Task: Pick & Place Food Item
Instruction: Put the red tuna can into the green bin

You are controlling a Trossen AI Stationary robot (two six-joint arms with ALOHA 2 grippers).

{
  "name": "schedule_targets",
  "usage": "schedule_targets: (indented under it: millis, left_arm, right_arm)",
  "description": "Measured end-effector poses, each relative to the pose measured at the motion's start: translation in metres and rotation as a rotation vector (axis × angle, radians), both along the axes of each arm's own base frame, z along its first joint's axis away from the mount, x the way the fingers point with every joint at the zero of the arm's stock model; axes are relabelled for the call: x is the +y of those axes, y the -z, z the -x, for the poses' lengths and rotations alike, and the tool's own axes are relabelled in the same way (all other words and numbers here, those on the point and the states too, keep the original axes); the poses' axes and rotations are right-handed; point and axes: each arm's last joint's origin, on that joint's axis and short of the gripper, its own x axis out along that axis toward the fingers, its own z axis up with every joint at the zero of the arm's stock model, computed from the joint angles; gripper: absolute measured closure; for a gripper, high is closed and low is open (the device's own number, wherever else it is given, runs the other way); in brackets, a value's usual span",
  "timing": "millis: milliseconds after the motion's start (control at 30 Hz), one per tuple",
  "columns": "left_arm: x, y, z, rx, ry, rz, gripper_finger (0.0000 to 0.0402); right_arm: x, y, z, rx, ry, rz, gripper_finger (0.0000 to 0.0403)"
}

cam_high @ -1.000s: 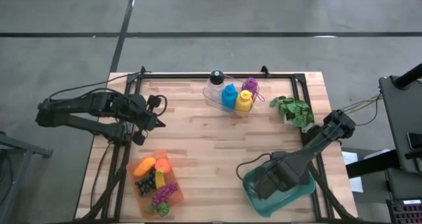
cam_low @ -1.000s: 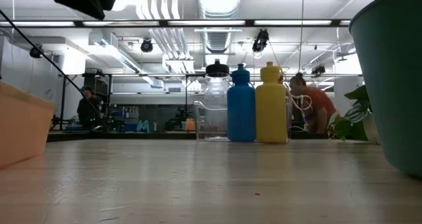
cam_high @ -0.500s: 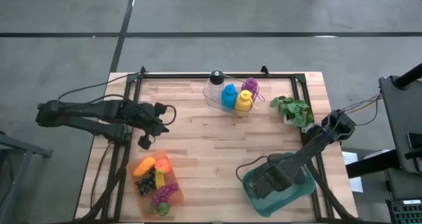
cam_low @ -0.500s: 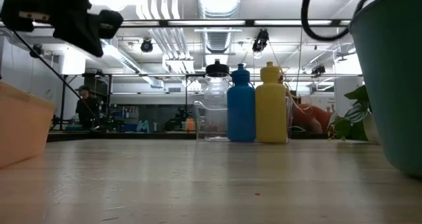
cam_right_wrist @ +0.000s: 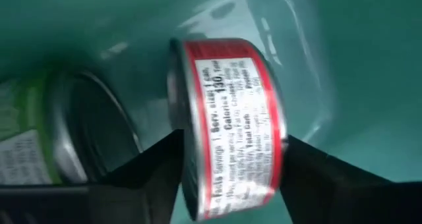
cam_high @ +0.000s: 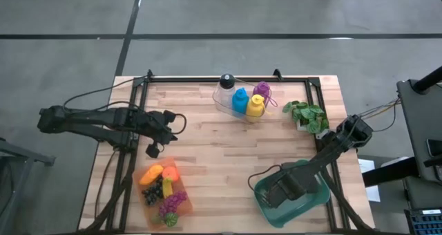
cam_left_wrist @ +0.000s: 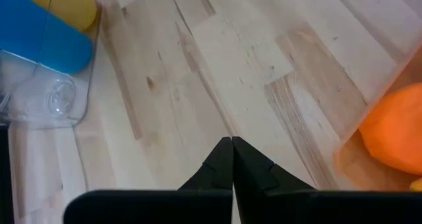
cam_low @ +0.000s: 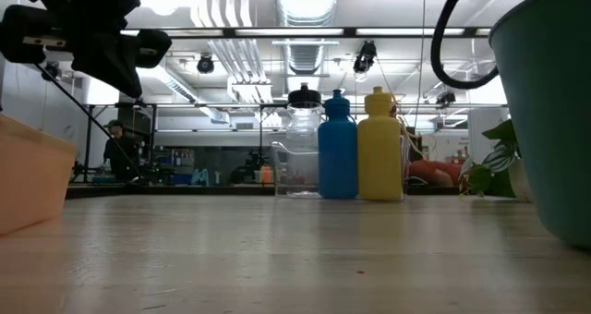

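Behind wooden table [cam_high: 207, 152], ceiling-lit workshop.

Shut left gripper [cam_left_wrist: 231, 159] above wooden table [cam_left_wrist: 217, 66]

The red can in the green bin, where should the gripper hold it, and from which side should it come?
Hold the red can across its two flat ends, coming down from above into the green bin. It lies on its side, so the round wall would roll, and a green can lies close beside it. The right gripper already straddles it that way.
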Motion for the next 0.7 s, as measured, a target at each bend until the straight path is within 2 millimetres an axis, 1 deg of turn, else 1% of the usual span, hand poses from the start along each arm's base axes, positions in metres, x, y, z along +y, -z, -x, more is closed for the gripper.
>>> schedule_targets:
  millis: [267, 433, 567, 700]
  left_arm:
    - [0.0000, -0.0025, -0.0030, -0.041, 0.001, -0.001, 0.0400]
    - [0.0000, -0.0045, -0.0054, -0.073, 0.001, -0.001, 0.0400]
    - [0.0000, -0.0048, -0.0056, -0.076, 0.000, 0.000, 0.0400]
    - [0.0000, -0.0047, -0.0056, -0.075, 0.000, 0.000, 0.0400]
  right_arm:
    - [0.0019, 0.0002, 0.0027, 0.085, 0.005, -0.099, 0.0126]
    - [0.0023, 0.0003, 0.0033, 0.101, 0.009, -0.119, 0.0084]
    - [0.0024, 0.0003, 0.0031, 0.100, 0.010, -0.121, 0.0055]
    - [0.0038, -0.0023, 0.0014, 0.089, 0.002, -0.131, 0.0037]
